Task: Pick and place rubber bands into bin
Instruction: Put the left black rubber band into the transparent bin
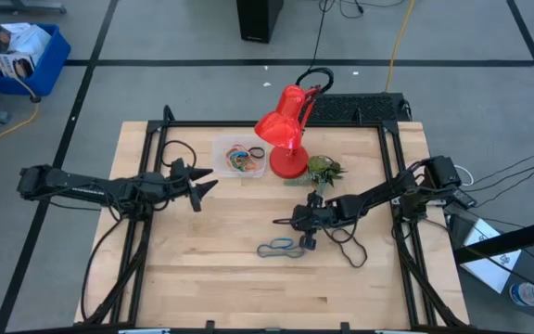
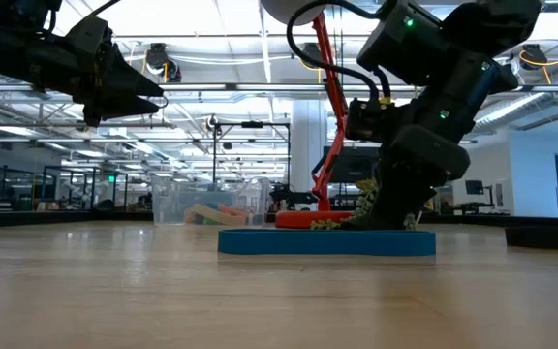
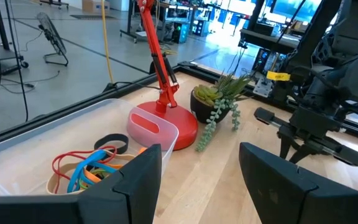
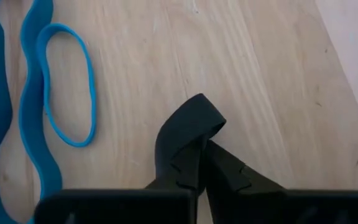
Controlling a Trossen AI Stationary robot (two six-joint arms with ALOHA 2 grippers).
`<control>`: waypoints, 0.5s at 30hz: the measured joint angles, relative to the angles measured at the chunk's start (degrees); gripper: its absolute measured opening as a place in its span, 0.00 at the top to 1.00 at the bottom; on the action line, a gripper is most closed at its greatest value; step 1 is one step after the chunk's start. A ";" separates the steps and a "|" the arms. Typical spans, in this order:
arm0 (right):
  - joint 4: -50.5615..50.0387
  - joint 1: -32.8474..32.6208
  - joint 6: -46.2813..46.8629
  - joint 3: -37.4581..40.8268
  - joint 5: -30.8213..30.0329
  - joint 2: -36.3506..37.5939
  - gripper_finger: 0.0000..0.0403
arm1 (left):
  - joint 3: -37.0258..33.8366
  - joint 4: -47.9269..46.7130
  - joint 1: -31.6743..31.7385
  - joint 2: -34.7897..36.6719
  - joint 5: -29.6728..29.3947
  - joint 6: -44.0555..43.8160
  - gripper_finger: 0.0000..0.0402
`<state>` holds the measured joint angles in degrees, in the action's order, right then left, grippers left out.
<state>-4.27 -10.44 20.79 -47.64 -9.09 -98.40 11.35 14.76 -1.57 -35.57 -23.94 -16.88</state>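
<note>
Wood grain ran in pale stripes across the smooth table (image 1: 221, 278), and the right gripper (image 4: 199, 134) pointed down at it with its two dark fingers pinched together. A black rubber band (image 4: 191, 124) was folded into a bent loop between the tips, so the fingers were closed on that floppy band. Just beside the gripper lay two blue rubber bands (image 4: 67, 93) flat on the wood: a thin oval ring, and a wider, wavy strip curling around it. In the high view these bands (image 1: 281, 248) sat close to the gripper (image 1: 297, 223), on the side away from the lamp. In the low view they looked like one long, flat blue strip (image 2: 325, 241) on the table.

The left gripper (image 3: 197, 180) hung over the table with its two wide, flat, dark fingers spread apart and nothing between them. Right in front of it was the bin (image 3: 42, 134), a shallow see-through plastic box with rounded corners. Inside lay a tangle of thin loops (image 3: 89, 168) in red, orange, blue and black. From above, the bin (image 1: 221, 148) was just past the tips of the left gripper (image 1: 202, 186).

Next to the bin stood a shiny red lamp (image 1: 281, 134) with a round base and a bent neck. A small green plant (image 1: 323, 172) with stringy, hanging leaves sat beside the base, between the lamp and the right arm.
</note>
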 joint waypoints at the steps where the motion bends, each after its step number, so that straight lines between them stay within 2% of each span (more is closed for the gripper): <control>1: -0.16 0.00 -0.29 0.02 -0.03 0.28 0.98 | 0.00 0.02 -0.01 -0.01 0.00 0.00 0.44; 6: -0.90 -0.08 -2.24 0.31 -0.89 2.45 0.99 | 0.00 0.00 -0.01 -0.02 0.02 -0.02 0.44; 11: -0.45 0.25 -4.97 0.26 -1.78 7.66 1.00 | 0.00 -0.03 0.00 -0.02 0.00 0.00 0.44; 15: 0.21 0.22 -9.77 0.24 -9.09 13.55 1.00 | 0.00 -0.08 -0.01 -0.02 0.00 0.14 0.44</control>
<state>-4.06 -10.21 11.02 -47.40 -18.18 -84.85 11.35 14.68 -1.58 -35.59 -23.94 -16.74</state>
